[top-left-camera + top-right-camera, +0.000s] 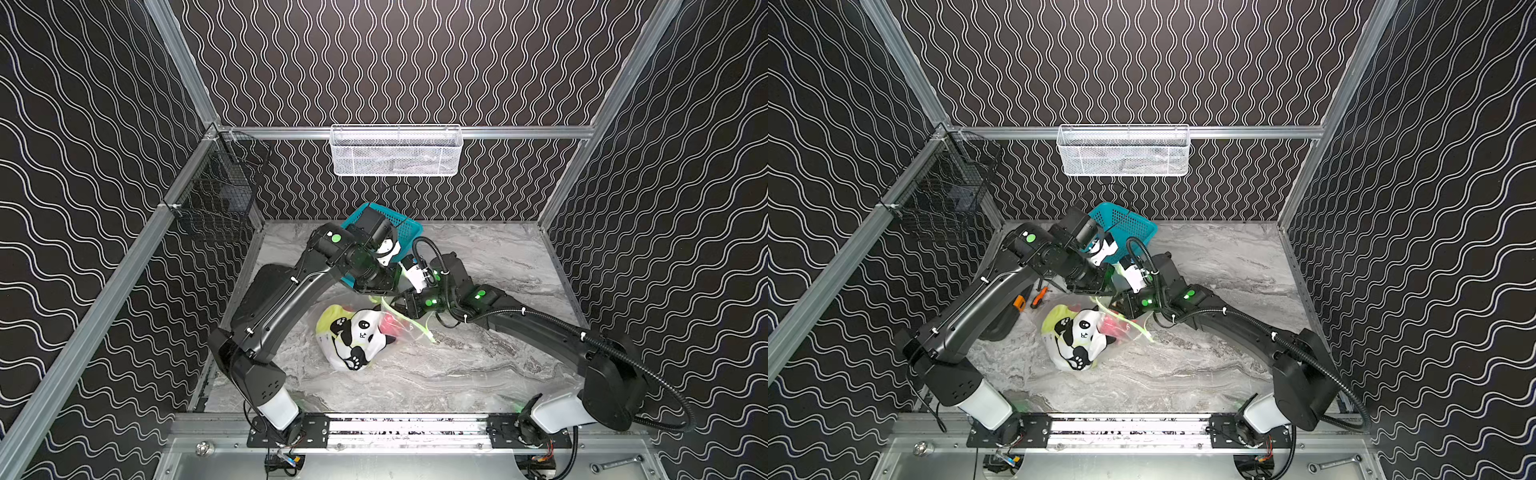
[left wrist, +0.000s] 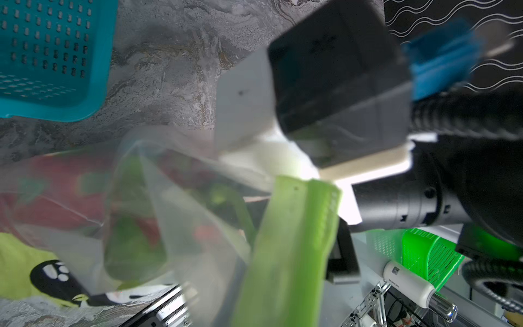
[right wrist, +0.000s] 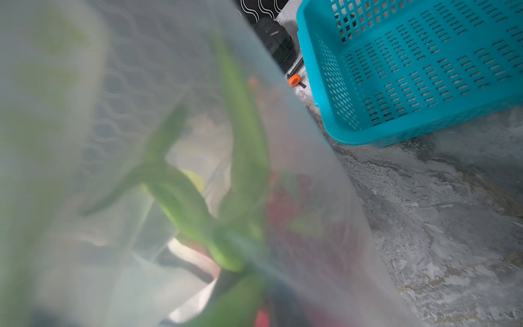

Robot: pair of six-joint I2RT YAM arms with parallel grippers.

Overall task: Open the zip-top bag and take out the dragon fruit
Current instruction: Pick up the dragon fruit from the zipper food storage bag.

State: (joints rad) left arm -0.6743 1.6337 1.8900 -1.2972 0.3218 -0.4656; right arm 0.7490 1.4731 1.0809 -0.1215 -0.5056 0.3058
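Left fingers: tucked under their own wrist in both top views and not shown in the wrist view, so I cannot tell whether they are open or pinching.
Right fingers: just beside the left ones and facing them. Bag film covers their wrist camera, so their state cannot be told.
Zip strip: lime green and lifted off the bench. It rises to the left fingers and trails away past the right ones. It forks into separate strands, so the mouth looks at least partly parted.
Dragon fruit: a pink blur inside the film, just below both pairs of fingers on the side toward the robot's base.
Bag: its long axis runs from the mouth at the fingers down to the panda end, which rests on the bench.
Nearer arm: probably the right, though only by a little.
Basket: teal and empty, beyond the fingers on the side away from the bag.
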